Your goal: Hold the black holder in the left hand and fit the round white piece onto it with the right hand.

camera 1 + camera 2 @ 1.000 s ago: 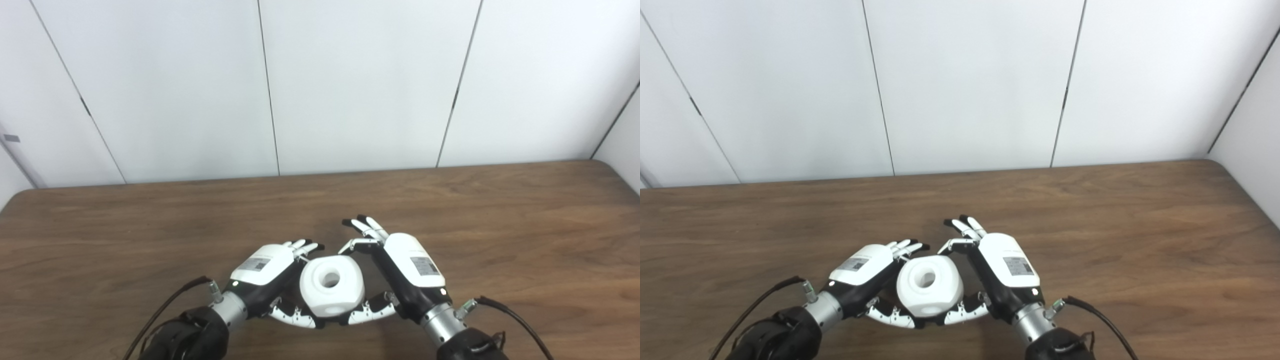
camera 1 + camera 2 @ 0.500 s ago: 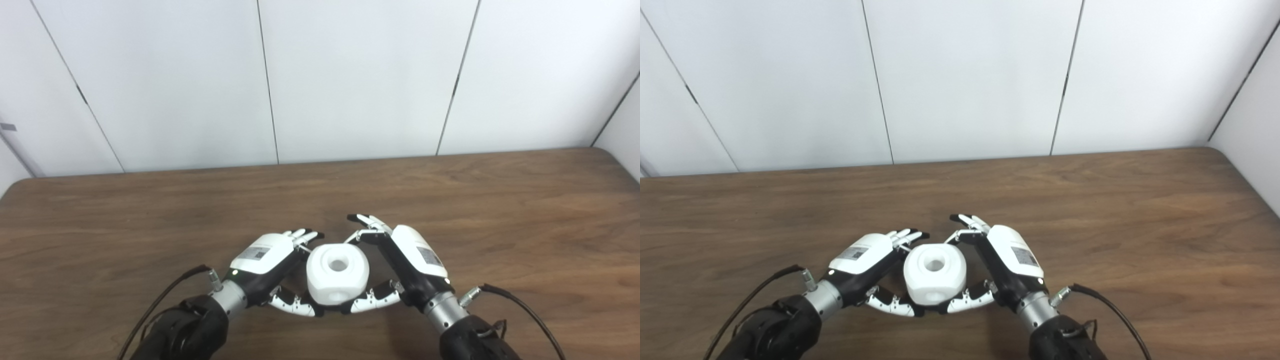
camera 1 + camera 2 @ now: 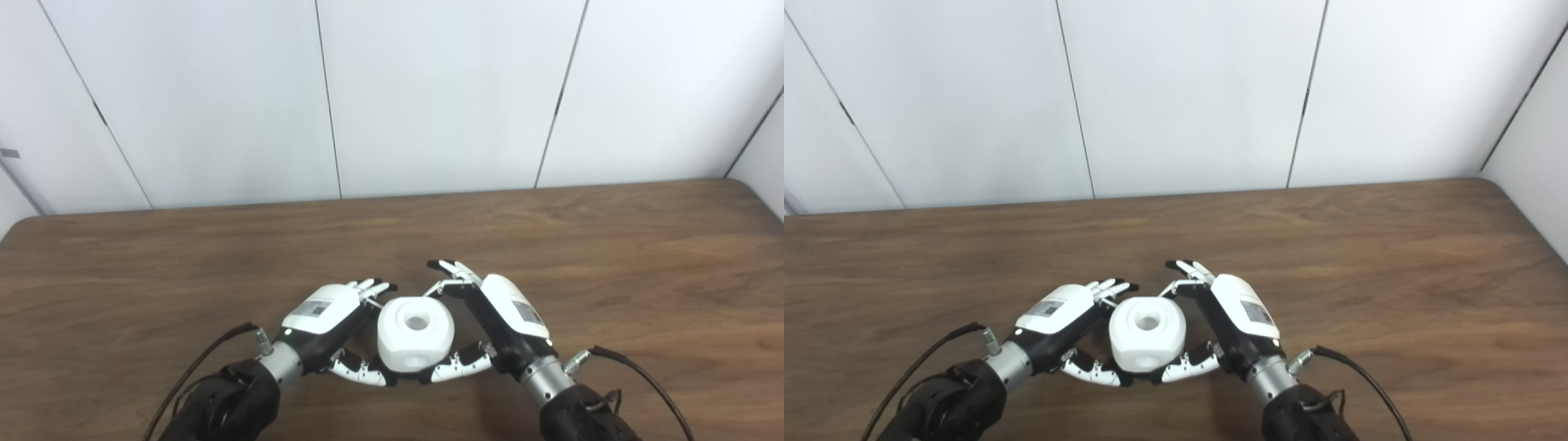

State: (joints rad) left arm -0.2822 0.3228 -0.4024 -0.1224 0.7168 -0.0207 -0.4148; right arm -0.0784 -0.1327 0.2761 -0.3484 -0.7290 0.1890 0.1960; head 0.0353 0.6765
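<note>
- Round white piece (image 3: 416, 335): chunky, rounded body with faceted sides and a circular hole in its top face, hole facing up. It sits between the two hands, over the near-centre part of the table, close to the robot.
- Black holder: not distinguishable in either eye view; whatever lies under or behind the white piece is hidden by it and by the fingers.
- Left hand (image 3: 327, 321): back of hand up, palm turned toward the left side of the white piece. Its fingers (image 3: 373, 286) reach past the piece's far-left edge; its thumb (image 3: 358, 372) curls under the near-left side. The hand cups the piece; real contact on the hidden side cannot be confirmed, so grip state reads as cannot tell.
- Right hand (image 3: 505, 315): mirrored pose, palm toward the right side of the piece. Its fingers (image 3: 450, 272) extend beyond the far-right edge and look spread clear of the piece; its thumb (image 3: 456, 366) comes in under the near-right side, its tip close to the left thumb's tip. Grip also cannot be judged.
- Table (image 3: 643, 257): dark brown wood grain, rounded far corners.
- Cables (image 3: 1360, 380): black leads run from both wrists toward the bottom edge.
- Wall (image 3: 441, 92): white panels with thin dark seams behind the table.
</note>
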